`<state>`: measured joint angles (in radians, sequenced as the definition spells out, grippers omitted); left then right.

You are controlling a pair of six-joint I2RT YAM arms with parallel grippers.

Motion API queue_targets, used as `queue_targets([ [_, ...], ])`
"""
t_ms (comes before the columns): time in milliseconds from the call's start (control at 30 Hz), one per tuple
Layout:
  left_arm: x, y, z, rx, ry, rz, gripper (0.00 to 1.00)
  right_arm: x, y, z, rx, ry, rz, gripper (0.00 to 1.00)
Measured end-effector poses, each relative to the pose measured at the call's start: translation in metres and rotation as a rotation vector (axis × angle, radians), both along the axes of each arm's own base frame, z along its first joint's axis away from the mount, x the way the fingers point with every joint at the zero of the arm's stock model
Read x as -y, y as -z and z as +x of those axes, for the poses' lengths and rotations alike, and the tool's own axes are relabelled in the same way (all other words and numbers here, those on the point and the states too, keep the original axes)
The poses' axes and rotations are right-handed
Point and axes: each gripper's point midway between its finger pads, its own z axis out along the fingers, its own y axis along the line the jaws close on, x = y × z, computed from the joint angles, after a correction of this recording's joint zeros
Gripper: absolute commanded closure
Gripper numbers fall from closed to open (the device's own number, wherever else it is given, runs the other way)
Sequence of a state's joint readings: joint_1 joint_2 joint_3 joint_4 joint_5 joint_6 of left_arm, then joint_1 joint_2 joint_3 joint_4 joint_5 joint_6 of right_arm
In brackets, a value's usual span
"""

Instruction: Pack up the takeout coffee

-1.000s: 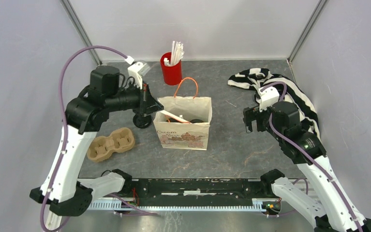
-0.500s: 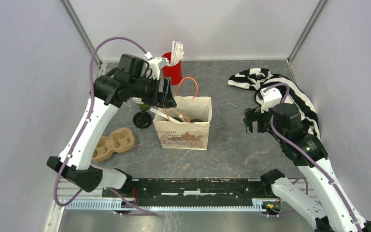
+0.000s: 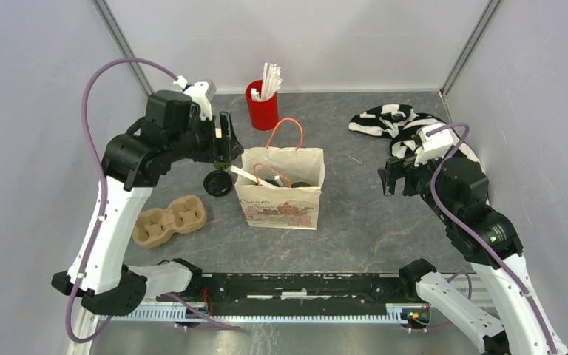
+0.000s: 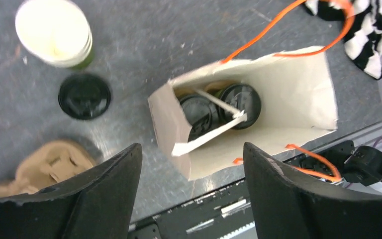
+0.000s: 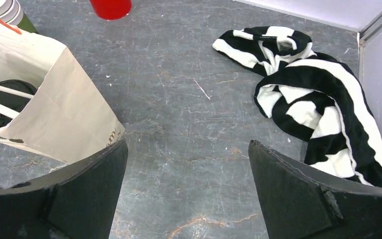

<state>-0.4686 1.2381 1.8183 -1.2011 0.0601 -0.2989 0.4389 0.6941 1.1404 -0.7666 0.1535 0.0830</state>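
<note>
Black-lidded takeout coffee cups [image 4: 248, 97] stood side by side inside the paper bag [image 4: 298, 94] on the grey surface [image 4: 144, 45], with white sticks [image 4: 206, 137] lying across their lids. The left tool [image 4: 191, 149] hung near the bag, spread and empty. The right tool [image 5: 187, 144] was spread too, holding nothing.

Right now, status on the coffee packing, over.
Left hand open, right hand open, both empty. Two lidded cups in paper bag. White sticks across them.
</note>
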Motion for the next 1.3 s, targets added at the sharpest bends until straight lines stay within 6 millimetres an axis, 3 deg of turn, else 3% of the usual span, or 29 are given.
queue_targets([
  [133, -0.01, 0.033, -0.017, -0.104, -0.091, -0.022, 0.15, -0.004, 0.002, 0.0, -0.008, -0.017, 0.003, 0.02],
  [333, -0.01, 0.06, -0.029, -0.177, -0.157, -0.086, 0.3, -0.009, 0.012, 0.0, -0.031, -0.042, 0.004, 0.02],
  [700, 0.006, 0.071, 0.0, -0.177, -0.182, -0.125, 0.57, -0.013, 0.011, 0.001, -0.028, -0.064, 0.013, 0.02],
  [967, 0.007, 0.077, 0.002, -0.198, -0.185, -0.113, 0.74, -0.014, 0.014, 0.001, -0.031, -0.068, 0.008, 0.02],
  [1300, 0.005, 0.081, -0.003, -0.222, -0.186, -0.1, 0.8, -0.015, 0.019, 0.003, -0.039, -0.07, -0.001, 0.02],
])
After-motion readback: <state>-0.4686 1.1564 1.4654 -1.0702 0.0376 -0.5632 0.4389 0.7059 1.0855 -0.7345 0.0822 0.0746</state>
